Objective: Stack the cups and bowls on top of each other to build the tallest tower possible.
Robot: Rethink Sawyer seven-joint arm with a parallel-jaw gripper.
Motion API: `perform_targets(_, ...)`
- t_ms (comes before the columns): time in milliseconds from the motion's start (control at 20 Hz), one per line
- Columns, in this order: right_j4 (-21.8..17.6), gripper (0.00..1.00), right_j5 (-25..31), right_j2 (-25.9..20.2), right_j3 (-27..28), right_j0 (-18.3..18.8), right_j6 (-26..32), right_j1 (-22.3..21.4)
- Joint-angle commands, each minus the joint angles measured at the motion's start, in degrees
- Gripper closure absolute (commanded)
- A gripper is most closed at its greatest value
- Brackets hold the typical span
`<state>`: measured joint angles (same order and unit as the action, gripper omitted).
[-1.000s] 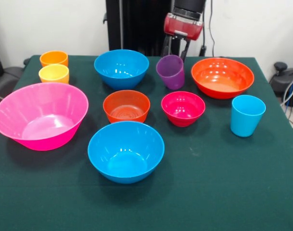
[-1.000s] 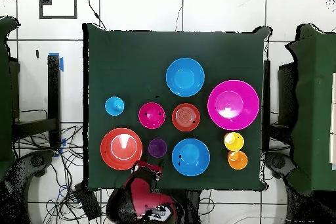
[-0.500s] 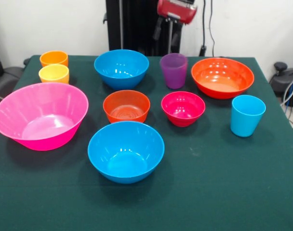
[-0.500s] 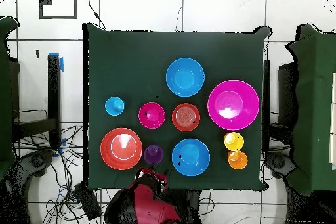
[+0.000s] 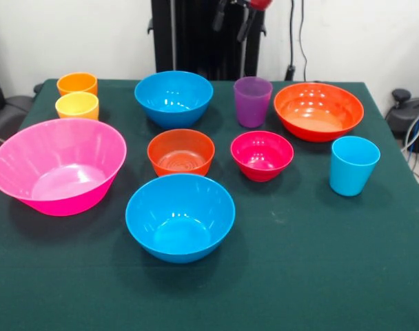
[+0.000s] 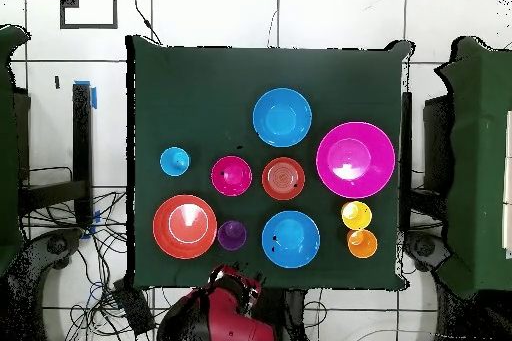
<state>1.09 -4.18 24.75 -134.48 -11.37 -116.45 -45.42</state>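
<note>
All cups and bowls stand unstacked on the green table [image 5: 320, 276]. The purple cup [image 5: 253, 101] stands upright between the far blue bowl [image 5: 174, 98] and the wide orange-red bowl [image 5: 318, 110]. The light blue cup [image 5: 353, 165] is at the right. The orange cup [image 5: 77, 83] and yellow cup [image 5: 77, 105] are at the far left. The pink bowl [image 5: 58, 165] is at the left; the small orange bowl [image 5: 181, 152], magenta-red bowl [image 5: 262, 155] and near blue bowl [image 5: 180, 216] fill the middle. My gripper [image 5: 233, 17] hangs open and empty, high above and behind the purple cup; it also shows in the overhead view [image 6: 235, 277].
The black pedestal [image 5: 196, 34] stands behind the table's far edge. Cables and a grey object [image 5: 409, 114] lie off the table's right side. In the overhead view the purple cup [image 6: 232, 234] sits close to the table edge nearest the robot.
The purple cup, tilted at the gripper a second ago, now stands upright on the table. The gripper has let go and risen up and back toward the pedestal.
</note>
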Motion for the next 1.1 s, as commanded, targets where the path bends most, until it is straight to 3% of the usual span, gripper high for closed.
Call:
perform_targets(50, -0.22, 0.00, 1.33, -2.60, -2.26, -1.80, -8.56, 1.66)
perform_targets(550, -1.13, 0.00, -12.93, -10.48, 0.55, 1.09, -12.41, 9.00)
perform_targets(1100, -0.16, 0.00, -17.30, -12.64, 2.29, 2.10, -11.53, 11.47)
